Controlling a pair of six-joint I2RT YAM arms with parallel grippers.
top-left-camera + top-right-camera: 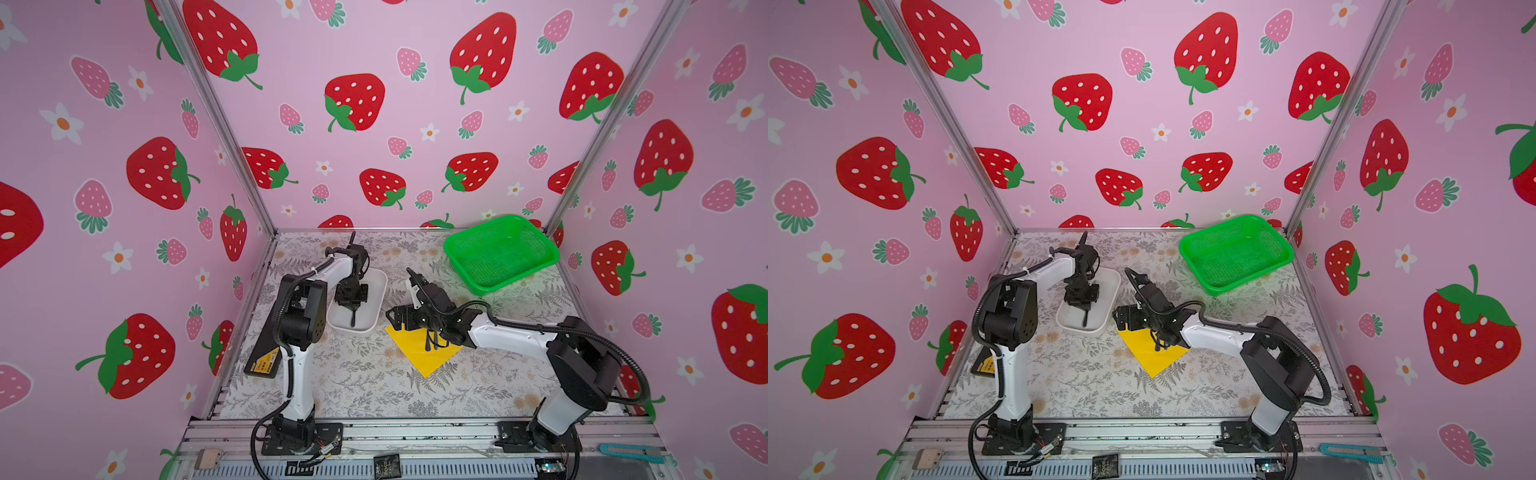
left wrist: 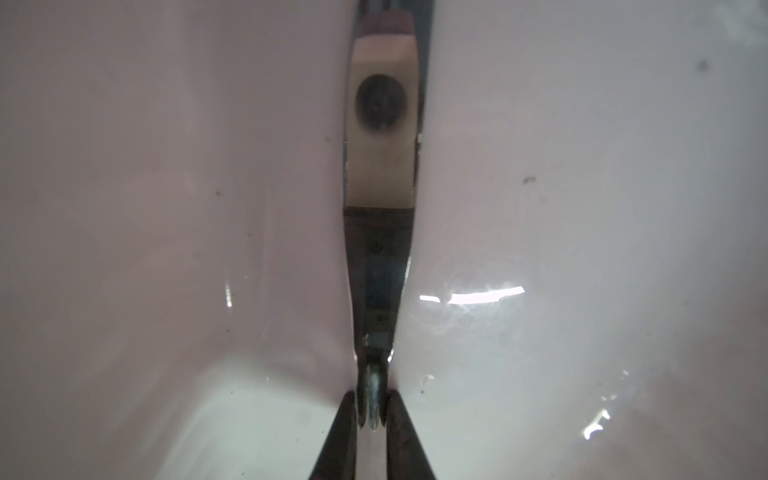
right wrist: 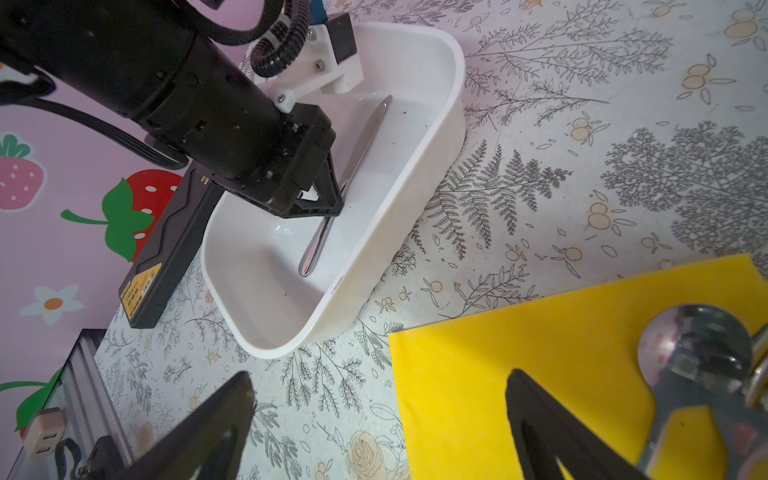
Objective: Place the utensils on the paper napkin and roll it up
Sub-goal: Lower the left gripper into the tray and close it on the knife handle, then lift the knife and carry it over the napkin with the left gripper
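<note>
Pickup: left tool (image 3: 330,201) pinches the slim silver knife (image 3: 365,137) in the white plastic tray (image 3: 457,75); right tool (image 3: 379,376) gapes over the yellow paper napkin (image 3: 540,332). Next: lift it across.

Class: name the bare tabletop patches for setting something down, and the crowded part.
Free: cloth between napkin and arm bases; back strip between tray and basket. Crowded: where tray, napkin, left hand and right hand meet.

Yellow paper napkin (image 1: 419,357) lies flat near the table's middle, turned corner-on. A spoon (image 3: 694,349) with a shiny head rests on it, dark handles (image 1: 432,343) pointing toward the table's front edge. The slim silver knife (image 3: 369,141) lies lengthwise in the white tub (image 3: 270,328).
</note>
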